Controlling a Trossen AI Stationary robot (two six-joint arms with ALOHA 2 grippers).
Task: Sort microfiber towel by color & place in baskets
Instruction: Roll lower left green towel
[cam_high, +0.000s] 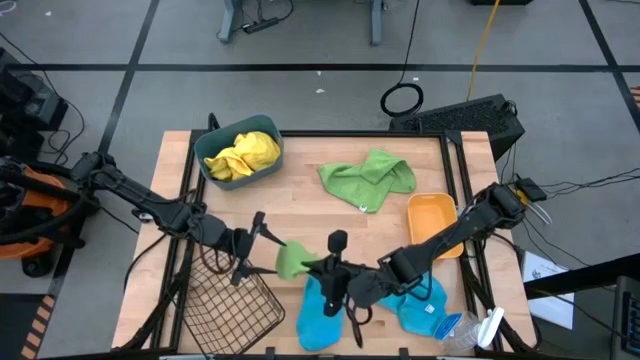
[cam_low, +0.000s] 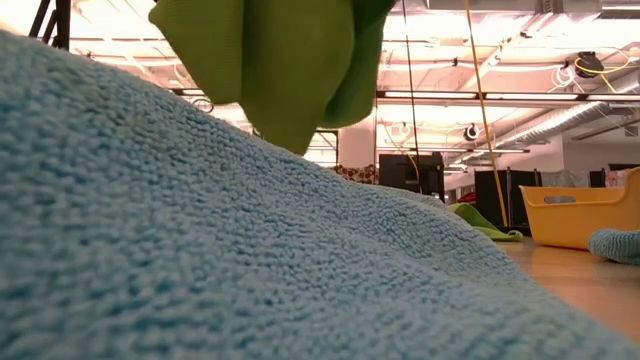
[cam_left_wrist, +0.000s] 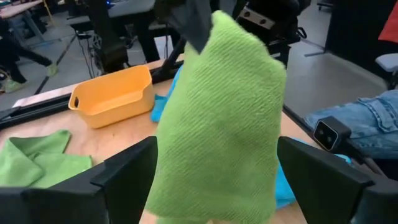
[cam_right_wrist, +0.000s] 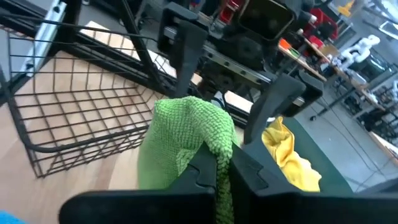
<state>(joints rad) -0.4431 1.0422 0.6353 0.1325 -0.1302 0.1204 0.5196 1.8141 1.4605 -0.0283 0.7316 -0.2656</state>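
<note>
Pinched a fold of the small fuzzy green microfiber towel (cam_right_wrist: 186, 134) in the right gripper (cam_right_wrist: 217, 163), both fingers closed tight on it. Hung limp and bunched above the pale wooden table (cam_high: 300, 210), between the two arms and just beside the dark wire-mesh basket (cam_high: 225, 305). Faced by the left gripper (cam_high: 270, 248), fingers spread wide to either side of the hanging cloth and seemingly not touching it.

Judged light, soft and floppy: no stiffness, sure to drape and fold under its own weight, looped pile likely to snag on the wire. Best taken by a gathered fold near the top, deep enough that the fabric could not slide out.

Elsewhere, lay a second green towel (cam_high: 368, 178) crumpled on the wood, near the shallow orange-yellow plastic tub (cam_high: 432, 215) with its smooth rounded walls. Filled the teal rectangular plastic bin (cam_high: 205, 150) with the heaped yellow towels (cam_high: 243, 155). Spread two bright blue towels (cam_high: 320, 310) along the near edge under the arms, nubbly weave plain in the low view. Rested a clear plastic bottle with white cap (cam_high: 470, 330) beside the right-hand blue one.
</note>
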